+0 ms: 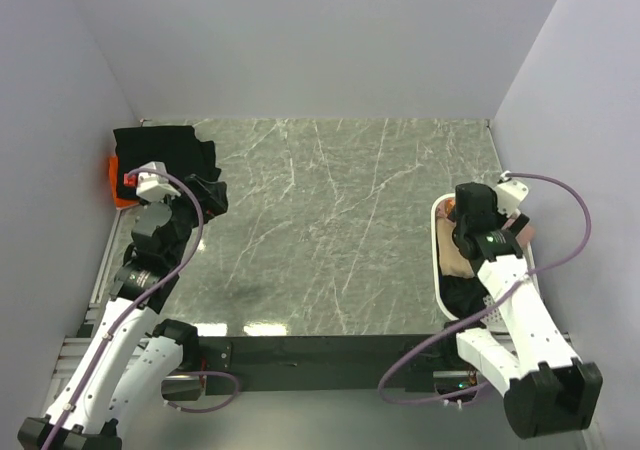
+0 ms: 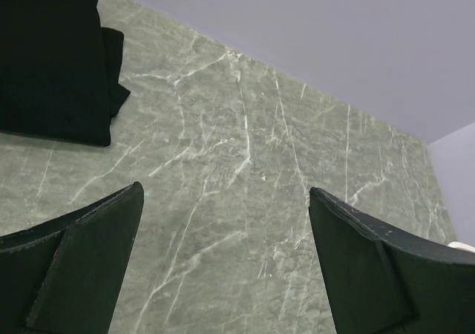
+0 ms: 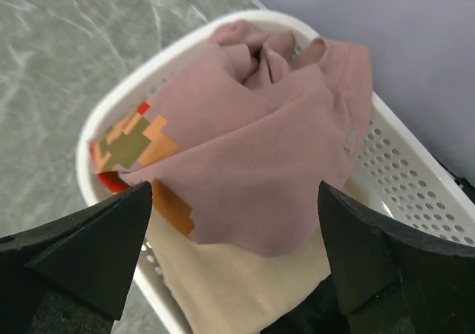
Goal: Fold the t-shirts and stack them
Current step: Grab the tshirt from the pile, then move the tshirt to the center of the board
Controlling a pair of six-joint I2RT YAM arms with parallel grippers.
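Observation:
A dusty-pink t-shirt (image 3: 260,148) with a pixel graphic lies crumpled on top in the white mesh basket (image 3: 415,178). It shows in the top view (image 1: 456,262) under my right arm. My right gripper (image 3: 236,193) (image 1: 462,232) is open and hovers just above it, holding nothing. A folded black t-shirt (image 1: 165,155) (image 2: 52,52) lies at the table's far left on an orange t-shirt (image 1: 118,188), of which only an edge shows. My left gripper (image 2: 225,193) (image 1: 195,205) is open and empty, over bare table just right of the black t-shirt.
Under the pink tee the basket (image 1: 436,255) holds a beige cloth (image 3: 237,282) and a dark cloth (image 1: 462,295). The green marble table (image 1: 330,220) is enclosed by pale walls at the left, back and right.

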